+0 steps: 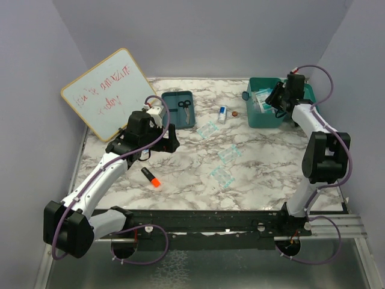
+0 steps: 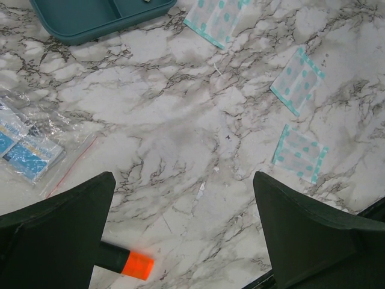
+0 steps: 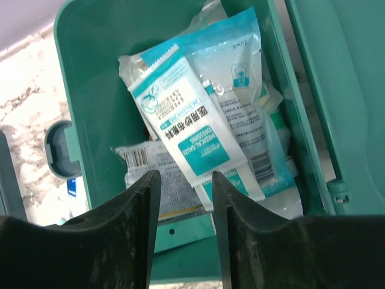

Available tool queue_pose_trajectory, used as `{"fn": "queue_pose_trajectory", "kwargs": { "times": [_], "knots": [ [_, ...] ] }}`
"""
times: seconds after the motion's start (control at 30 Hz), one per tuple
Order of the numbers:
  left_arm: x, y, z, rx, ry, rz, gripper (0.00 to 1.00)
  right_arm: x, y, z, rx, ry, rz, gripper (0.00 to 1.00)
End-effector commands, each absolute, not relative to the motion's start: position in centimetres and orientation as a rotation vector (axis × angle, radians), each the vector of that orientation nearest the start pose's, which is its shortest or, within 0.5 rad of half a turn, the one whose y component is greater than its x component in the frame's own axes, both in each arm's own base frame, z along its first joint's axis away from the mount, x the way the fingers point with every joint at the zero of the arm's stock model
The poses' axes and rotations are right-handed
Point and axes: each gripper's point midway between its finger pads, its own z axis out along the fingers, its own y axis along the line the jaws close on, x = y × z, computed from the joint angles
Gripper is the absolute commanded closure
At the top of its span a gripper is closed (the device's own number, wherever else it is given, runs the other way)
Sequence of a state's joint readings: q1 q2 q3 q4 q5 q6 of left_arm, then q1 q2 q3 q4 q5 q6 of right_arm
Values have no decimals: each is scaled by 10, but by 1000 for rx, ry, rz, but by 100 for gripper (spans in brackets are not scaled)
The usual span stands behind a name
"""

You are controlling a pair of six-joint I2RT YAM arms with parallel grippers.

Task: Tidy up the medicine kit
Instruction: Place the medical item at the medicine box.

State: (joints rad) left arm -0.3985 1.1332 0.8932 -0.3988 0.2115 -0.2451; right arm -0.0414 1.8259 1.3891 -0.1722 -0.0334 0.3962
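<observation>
The medicine kit (image 1: 265, 118) is a teal box standing open at the back right, its lid (image 3: 343, 90) swung to the right. Inside lie several white-and-teal dressing packets; a gauze packet (image 3: 186, 114) rests on top. My right gripper (image 1: 278, 99) hovers over the box (image 3: 90, 72). In the right wrist view the right gripper (image 3: 185, 174) has its jaws apart and nothing pinched between them. My left gripper (image 1: 163, 142) hangs wide open over the marble table, and in its own wrist view this gripper (image 2: 183, 177) is empty, with an orange-capped marker (image 2: 137, 265) by its left finger.
A flat teal tray (image 1: 174, 111) holds scissors (image 1: 185, 107). Three plaster packets (image 1: 210, 130) (image 1: 229, 155) (image 1: 223, 176) lie mid-table. A small tube (image 1: 222, 113) and a brown bit (image 1: 234, 112) lie near the box. A whiteboard (image 1: 108, 90) leans at the back left. A clear bag (image 2: 27, 150) holds blue packets.
</observation>
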Motion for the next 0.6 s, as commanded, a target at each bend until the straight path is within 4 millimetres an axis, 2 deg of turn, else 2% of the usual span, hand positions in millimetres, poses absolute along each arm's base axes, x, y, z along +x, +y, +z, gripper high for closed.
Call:
{"fn": "queue_pose_trajectory", "kwargs": {
  "times": [0.0,0.2,0.33,0.47,0.57],
  "knots": [
    [292,-163,172,275,2246,-519,1,502,-6,180,460,2134,197,54],
    [297,-150,162,224,2284,-428,1,471,12,193,419,2191,292,52],
    [305,-133,152,127,2312,-299,1,446,28,200,397,2205,375,52],
    [311,-115,135,-37,2341,-184,1,417,51,200,346,2226,444,52],
    [317,-102,123,-128,2372,-130,1,395,84,195,254,2244,516,52]
  ]
}}
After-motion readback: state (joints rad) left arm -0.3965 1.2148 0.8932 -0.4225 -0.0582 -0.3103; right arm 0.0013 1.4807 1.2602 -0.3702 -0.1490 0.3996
